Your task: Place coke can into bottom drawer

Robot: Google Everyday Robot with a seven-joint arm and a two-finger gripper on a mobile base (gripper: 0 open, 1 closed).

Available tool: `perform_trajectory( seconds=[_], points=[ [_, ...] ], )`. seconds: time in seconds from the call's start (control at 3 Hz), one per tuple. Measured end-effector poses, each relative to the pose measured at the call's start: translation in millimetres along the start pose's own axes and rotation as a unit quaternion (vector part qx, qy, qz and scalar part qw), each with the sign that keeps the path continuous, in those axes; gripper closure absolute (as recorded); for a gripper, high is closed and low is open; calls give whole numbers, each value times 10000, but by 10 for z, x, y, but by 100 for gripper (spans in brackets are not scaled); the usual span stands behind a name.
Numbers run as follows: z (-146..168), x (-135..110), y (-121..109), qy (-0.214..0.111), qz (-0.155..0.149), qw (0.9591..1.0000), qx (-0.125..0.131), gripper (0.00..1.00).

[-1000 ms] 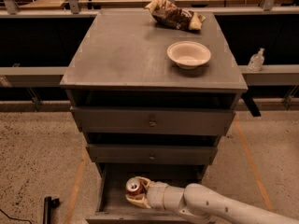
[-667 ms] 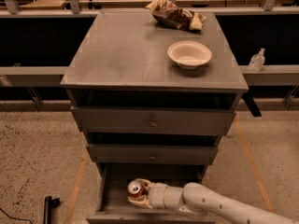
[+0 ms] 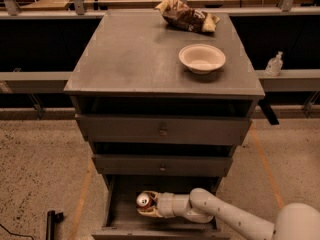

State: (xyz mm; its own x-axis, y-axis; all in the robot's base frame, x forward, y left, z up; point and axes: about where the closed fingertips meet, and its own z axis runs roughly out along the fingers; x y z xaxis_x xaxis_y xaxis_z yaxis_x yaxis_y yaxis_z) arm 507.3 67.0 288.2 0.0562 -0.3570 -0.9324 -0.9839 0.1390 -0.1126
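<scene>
Nearly done | tool (image 3: 149, 204) low centre of frame, inside open bottom drawer (image 3: 119, 215), pinching coke can (image 3: 144, 200) | remaining, judged: set can down, release, pull arm clear.

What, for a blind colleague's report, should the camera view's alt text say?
The robot's pincer holds a red coke can inside the open bottom drawer of a grey three-drawer cabinet; a white bowl and a brown chip bag sit on top.

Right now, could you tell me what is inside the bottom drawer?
The coke can and the gripper holding it are inside the bottom drawer. The arm covers part of the drawer's floor, so anything beneath it cannot be seen.
</scene>
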Motion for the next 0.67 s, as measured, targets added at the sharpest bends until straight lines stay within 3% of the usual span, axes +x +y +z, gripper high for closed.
perform_trajectory(
  seconds=[0.67],
  points=[
    [335,487,-330,143,-7,9996,244,61]
  ],
)
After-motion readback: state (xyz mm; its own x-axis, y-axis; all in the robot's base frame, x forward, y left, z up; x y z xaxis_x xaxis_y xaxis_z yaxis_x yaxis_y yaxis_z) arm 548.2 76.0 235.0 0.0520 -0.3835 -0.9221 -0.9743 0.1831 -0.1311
